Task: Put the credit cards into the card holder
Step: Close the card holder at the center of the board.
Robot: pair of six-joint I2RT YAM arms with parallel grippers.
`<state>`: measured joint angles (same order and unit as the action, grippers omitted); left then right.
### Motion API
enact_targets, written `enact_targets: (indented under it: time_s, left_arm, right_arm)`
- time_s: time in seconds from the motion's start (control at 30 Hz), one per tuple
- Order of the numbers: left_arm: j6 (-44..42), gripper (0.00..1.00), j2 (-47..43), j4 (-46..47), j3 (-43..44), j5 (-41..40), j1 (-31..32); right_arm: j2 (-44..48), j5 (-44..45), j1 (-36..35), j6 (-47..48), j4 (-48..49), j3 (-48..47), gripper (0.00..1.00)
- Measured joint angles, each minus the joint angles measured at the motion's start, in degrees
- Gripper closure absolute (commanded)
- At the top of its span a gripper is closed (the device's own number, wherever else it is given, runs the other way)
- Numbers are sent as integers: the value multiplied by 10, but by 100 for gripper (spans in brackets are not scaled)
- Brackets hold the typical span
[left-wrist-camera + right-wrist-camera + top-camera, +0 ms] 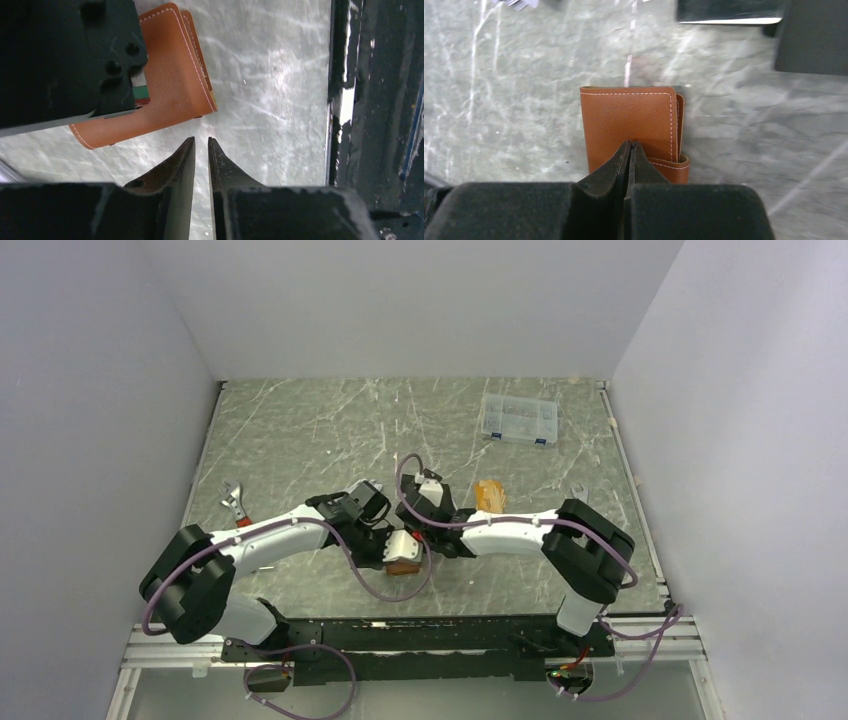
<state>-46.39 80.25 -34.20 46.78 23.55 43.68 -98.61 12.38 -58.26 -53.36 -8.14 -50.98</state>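
Note:
The tan-brown leather card holder (626,117) lies folded on the table, also seen in the top view (402,568) between both arms. My right gripper (630,142) is shut, and its tips rest over the holder's middle, by the edge of its pocket. My left gripper (200,140) stands just off the holder's corner, jaws a narrow slit apart with only bare table between them. In the left wrist view the right gripper's black body covers part of the holder (170,85). A crumpled orange-gold thing, like a work glove, lies behind the right arm. No credit card is plainly in view.
A clear plastic compartment box (517,420) sits at the back right. A small wrench (235,502) lies at the left. The black front rail (372,115) runs close beside the left gripper. Grey walls enclose the marble-patterned table (300,430).

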Motion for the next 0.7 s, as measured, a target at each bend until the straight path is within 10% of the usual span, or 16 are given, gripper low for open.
enact_targets:
  time_s: [0.27,0.47,0.7]
  left_arm:
    - [-62,78,-9,-66,-35,54,-95]
    - [60,74,-65,10,8,152,-334]
    - [103,72,-122,71,24,236,-335]
  right_arm:
    - [-23,-28,-33,-38,73,-11,100]
    - [19,-26,-66,-102,72,61,100]
    - [22,0,-78,-136,64,61,100]
